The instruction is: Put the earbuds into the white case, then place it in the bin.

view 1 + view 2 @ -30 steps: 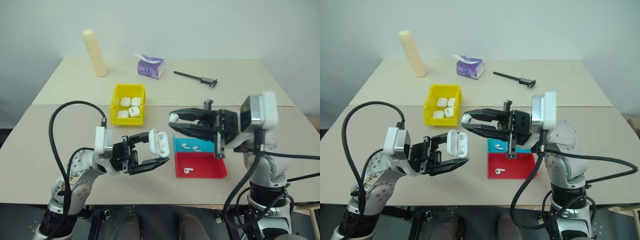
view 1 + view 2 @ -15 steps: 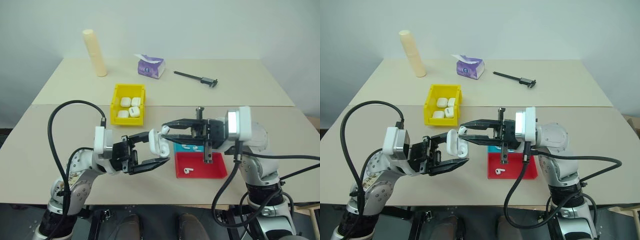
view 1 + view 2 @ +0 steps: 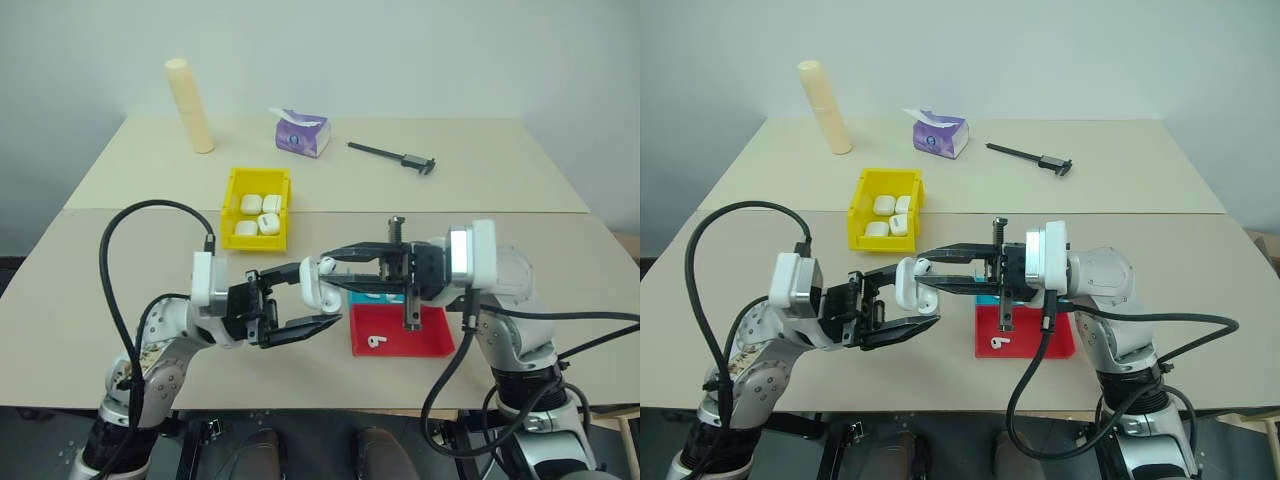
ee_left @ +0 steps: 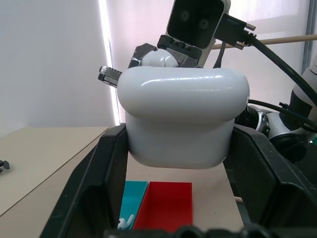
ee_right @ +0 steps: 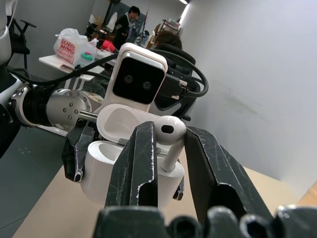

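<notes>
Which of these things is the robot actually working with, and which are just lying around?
In use: white case in left gripper; earbud in right gripper; spare earbuds; yellow bin.
Lying about: tissue pack, caliper, cream cylinder.

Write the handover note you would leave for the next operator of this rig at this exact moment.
Left gripper: shut on the open white case, held above the table.
Right gripper: shut on one earbud, poised at the case's open top, not yet seated.
Yellow bin holds four finished cases.
Red tray holds one earbud; two more lie in the blue tray.
Left: seat this earbud and its partner, close the lid, place the case in the bin.
</notes>
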